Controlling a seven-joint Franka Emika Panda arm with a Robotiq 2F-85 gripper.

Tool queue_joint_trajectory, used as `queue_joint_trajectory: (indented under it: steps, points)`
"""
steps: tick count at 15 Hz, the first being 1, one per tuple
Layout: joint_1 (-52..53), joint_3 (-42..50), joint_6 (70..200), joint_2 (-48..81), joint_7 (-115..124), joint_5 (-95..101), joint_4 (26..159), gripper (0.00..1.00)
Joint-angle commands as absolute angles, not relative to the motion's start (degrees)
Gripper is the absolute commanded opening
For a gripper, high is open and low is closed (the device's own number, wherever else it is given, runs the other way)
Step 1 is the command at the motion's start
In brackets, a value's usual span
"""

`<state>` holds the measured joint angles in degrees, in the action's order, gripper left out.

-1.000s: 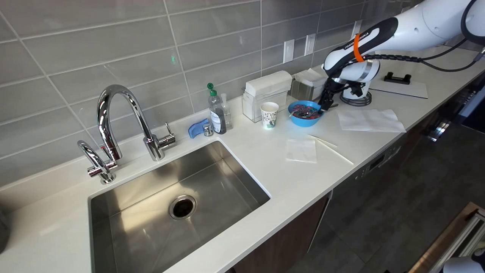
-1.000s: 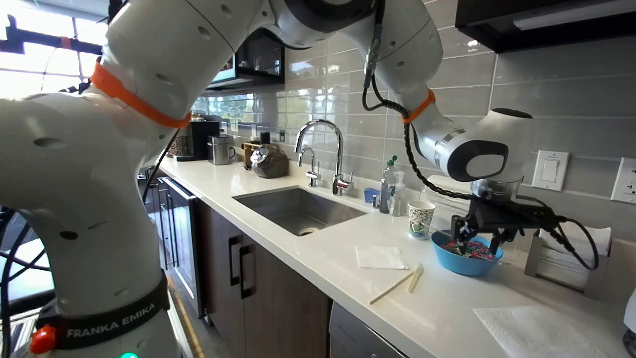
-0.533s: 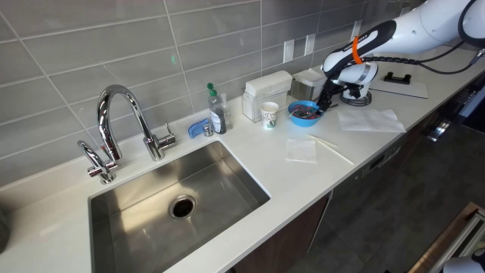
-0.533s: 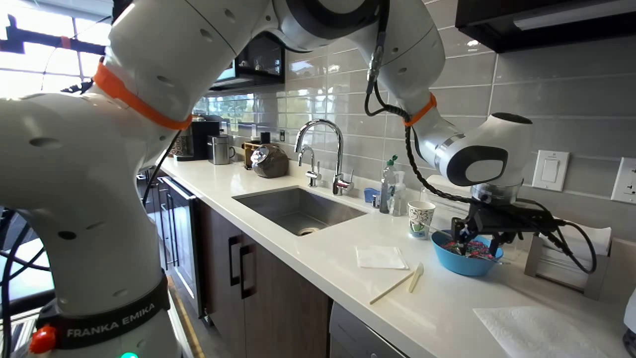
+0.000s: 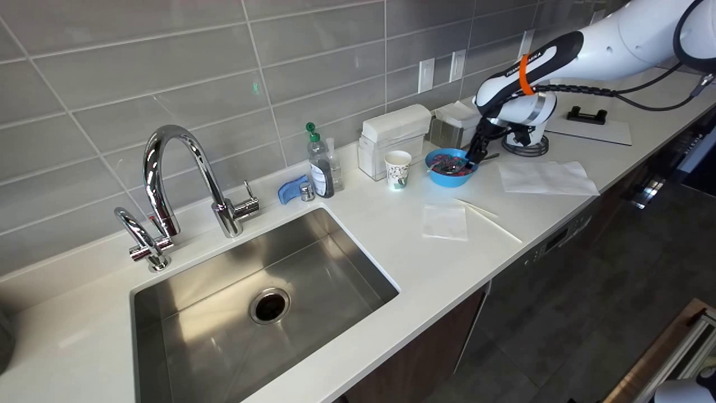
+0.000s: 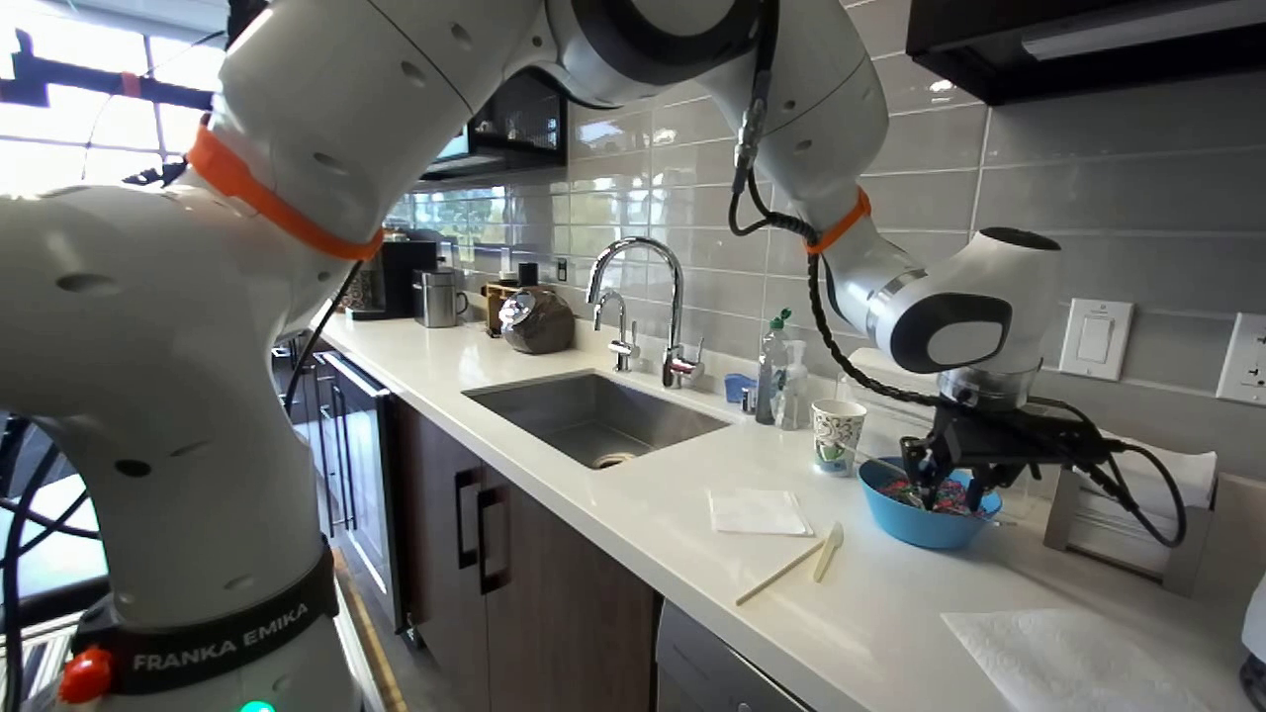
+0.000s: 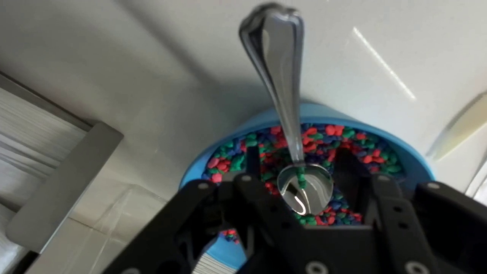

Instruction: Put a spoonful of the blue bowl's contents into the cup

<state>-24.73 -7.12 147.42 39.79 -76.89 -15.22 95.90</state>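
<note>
Blue bowl [image 6: 925, 527], spoon [image 7: 283, 76] btwn spread jaws of claw [image 7: 300, 163]; "FRANKA EMIKA" on arm base [image 6: 223, 638]

Bright blue bowl [image 5: 451, 181] of red, green and dark blue bits [image 7: 321, 139]. At its nine o'clock, in an exterior view, I see a white cup [image 5: 397, 169] patterned with dark scrolls and green. The gripper [image 7: 299, 161] is black, the table [image 5: 425, 268] white.

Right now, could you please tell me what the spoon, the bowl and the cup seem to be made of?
Spoon: polished metal, probably stainless steel, given its mirror-like highlights. Bowl: most likely plastic with a smooth, satin finish, judging by its even blue wall. Cup: probably paper, seemingly matte, given its printed pattern and thin-looking rim.
</note>
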Motion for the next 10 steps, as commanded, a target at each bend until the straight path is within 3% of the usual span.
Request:
queue_joint_trajectory:
  steps: [1, 4, 5, 6, 7, 10]
  points:
    - [-24.9, -7.2, 147.3, 41.4, -76.9, -15.6, 94.6, 0.54]
    - [-24.8, -7.2, 147.1, 41.6, -76.8, -15.4, 94.7, 0.51]
    - [-24.8, -7.2, 147.2, 41.7, -76.8, -15.4, 94.7, 0.43]
    - [-24.9, -7.2, 147.1, 41.7, -76.9, -15.4, 94.8, 0.26]
    - [-24.9, -7.3, 147.2, 41.6, -77.0, -15.5, 94.8, 0.26]
    - [-25.0, -7.4, 147.1, 41.2, -77.0, -15.4, 94.9, 0.0]
